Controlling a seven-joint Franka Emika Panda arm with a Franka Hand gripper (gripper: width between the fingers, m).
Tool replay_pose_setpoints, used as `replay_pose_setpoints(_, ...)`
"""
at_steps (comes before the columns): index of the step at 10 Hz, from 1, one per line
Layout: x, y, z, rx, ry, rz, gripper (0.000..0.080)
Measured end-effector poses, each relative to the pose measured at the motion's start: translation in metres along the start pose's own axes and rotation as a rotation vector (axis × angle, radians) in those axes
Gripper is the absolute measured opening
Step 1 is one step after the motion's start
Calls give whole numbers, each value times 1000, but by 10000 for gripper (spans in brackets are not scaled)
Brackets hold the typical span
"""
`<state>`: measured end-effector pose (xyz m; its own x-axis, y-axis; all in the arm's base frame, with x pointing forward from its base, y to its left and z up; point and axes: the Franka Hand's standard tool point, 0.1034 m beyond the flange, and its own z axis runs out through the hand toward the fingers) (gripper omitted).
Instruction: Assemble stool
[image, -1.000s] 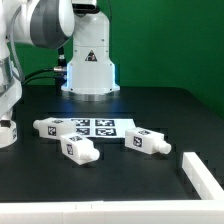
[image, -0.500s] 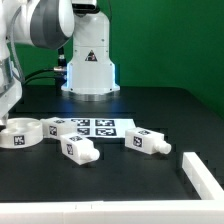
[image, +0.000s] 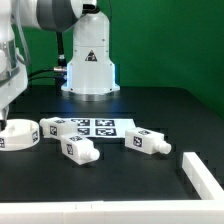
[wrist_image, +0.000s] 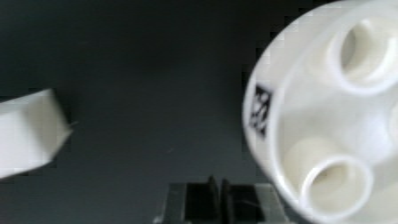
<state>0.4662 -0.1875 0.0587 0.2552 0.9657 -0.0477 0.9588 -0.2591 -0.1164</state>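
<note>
The round white seat (image: 17, 133) lies flat at the exterior view's left edge, with a tag on its rim. In the wrist view the seat (wrist_image: 329, 100) shows its round sockets close beside my gripper (wrist_image: 214, 203). The gripper's two dark fingers are pressed together with nothing between them, beside the seat's rim. Three chunky tagged legs lie on the table: one (image: 55, 126) next to the seat, one (image: 80, 150) nearer the front, and one (image: 147, 142) to the right. One white leg end (wrist_image: 25, 135) shows in the wrist view. In the exterior view the gripper is cut off at the left edge.
The marker board (image: 97, 127) lies flat between the legs. A long white bar (image: 205, 174) lies at the front right. The arm's white base (image: 90, 62) stands at the back, and its links rise along the left edge.
The seat has slid in from the left edge toward the exterior view's right and now lies next to the nearest leg. The arm has swung up and right. The leg next to the seat has shifted a little to the right; the other two legs have not moved.
</note>
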Motion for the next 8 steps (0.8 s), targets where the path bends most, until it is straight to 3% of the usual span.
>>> replay_pose_setpoints(1,6,4,-5,-9,-2,-10,2)
replay_pose_setpoints(3,4,2,-1,-1,-2,-8,1)
replay_pose_setpoints(4,4,1,0,1,-1,-8,83)
replay_pose_setpoints(5,-1,-4,4,17,-2,-10,224)
replay_pose_setpoints(6,-8,-7,6,25,-3,-6,224)
replay_pose_setpoints(8,-16,-21,28,54,3,-10,541)
